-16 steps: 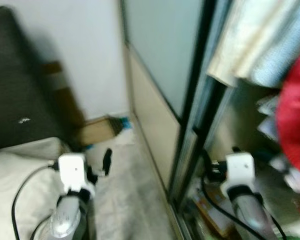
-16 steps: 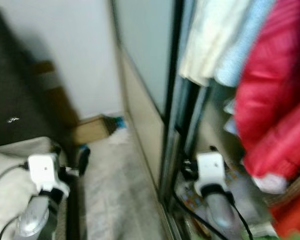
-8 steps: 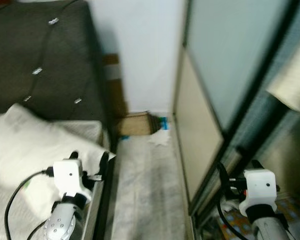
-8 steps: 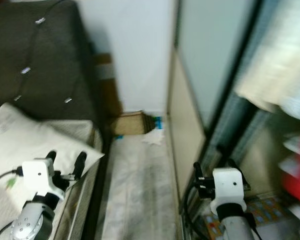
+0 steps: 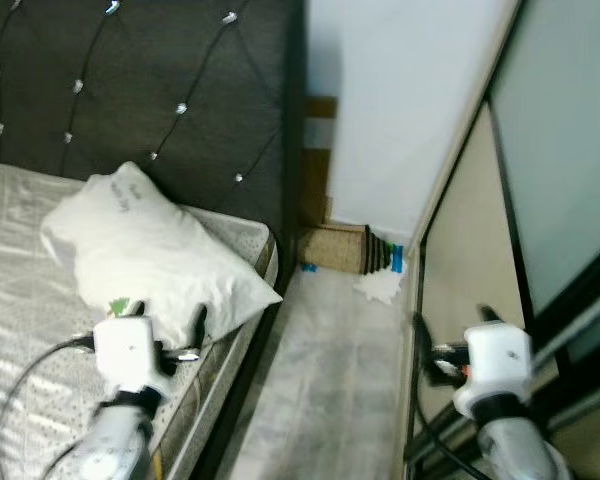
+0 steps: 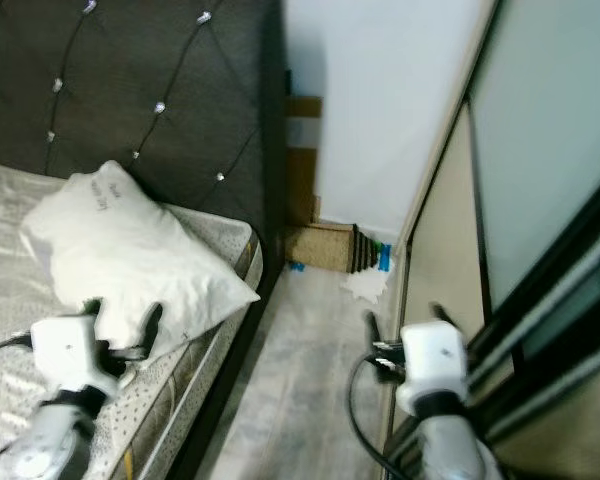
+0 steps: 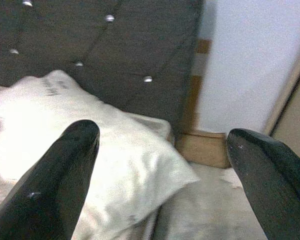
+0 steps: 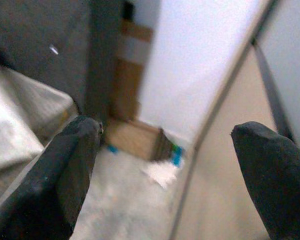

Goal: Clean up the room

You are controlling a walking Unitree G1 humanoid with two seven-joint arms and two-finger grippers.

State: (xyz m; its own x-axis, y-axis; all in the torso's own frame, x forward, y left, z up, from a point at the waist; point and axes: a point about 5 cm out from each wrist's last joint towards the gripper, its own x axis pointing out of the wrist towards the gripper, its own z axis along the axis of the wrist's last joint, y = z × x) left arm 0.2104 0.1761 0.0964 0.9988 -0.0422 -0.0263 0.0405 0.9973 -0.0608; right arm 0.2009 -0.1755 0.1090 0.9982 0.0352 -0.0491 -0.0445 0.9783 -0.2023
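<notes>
The bed (image 5: 40, 260) takes up the robot's left side, its dark tufted headboard (image 5: 150, 90) standing against the wall at the far end. A strip of pale floor (image 5: 330, 380) runs along the bed, with the sliding wardrobe door (image 5: 540, 180) on its other side. On the bed, close to the headboard and lying partly over the mattress edge nearest the floor, sits a white pillow (image 5: 150, 250).

At the head of the floor strip, just past the bed's far corner, a low brown box (image 5: 335, 248) stands against the wall. Just beside it lies a small crumpled white scrap (image 5: 380, 288), likely tissue or paper, which looks like the thing to tidy. It should be very light, soft and easily crushed, so a pinch anywhere across its raised middle should hold; the risk is sliding it along the smooth floor rather than lifting it.

The left claw (image 5: 165, 318) hovers above the bed's edge just before the pillow, fingers spread apart and empty. The right claw (image 6: 402, 322) hangs over the floor beside the wardrobe door, likewise spread wide and holding nothing.
</notes>
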